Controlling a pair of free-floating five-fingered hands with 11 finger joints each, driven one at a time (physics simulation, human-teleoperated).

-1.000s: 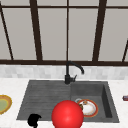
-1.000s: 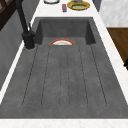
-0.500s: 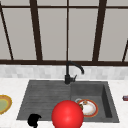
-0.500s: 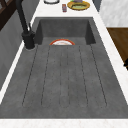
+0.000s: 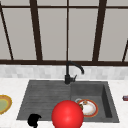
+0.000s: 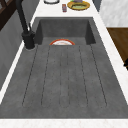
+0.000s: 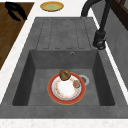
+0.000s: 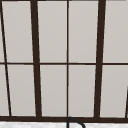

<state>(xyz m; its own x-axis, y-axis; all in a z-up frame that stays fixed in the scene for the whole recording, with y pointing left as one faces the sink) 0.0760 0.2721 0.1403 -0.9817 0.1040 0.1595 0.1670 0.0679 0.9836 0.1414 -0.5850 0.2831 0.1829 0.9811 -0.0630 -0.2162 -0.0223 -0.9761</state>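
Note:
My left hand [image 5: 33,120] hovers low in front of the counter, before the left part of the drainboard [image 5: 45,100], open and holding nothing. The right side view has it over the wooden floor [image 7: 16,11], and its tip shows at the edge of the left side view [image 6: 126,65]. A big red ball [image 5: 67,115] sits at the bottom centre of the front view, covering the sink's front edge. In the basin [image 7: 37,75] lies a red-rimmed plate [image 7: 66,88] with a brown lump [image 7: 64,74] and a small orange bit on it.
A black faucet [image 5: 71,71] stands behind the sink. A yellow plate [image 5: 3,103] rests on the left counter. On the right counter are a small red object [image 6: 64,7] and another yellow plate [image 6: 78,5]. A window with dark bars [image 8: 35,62] rises behind.

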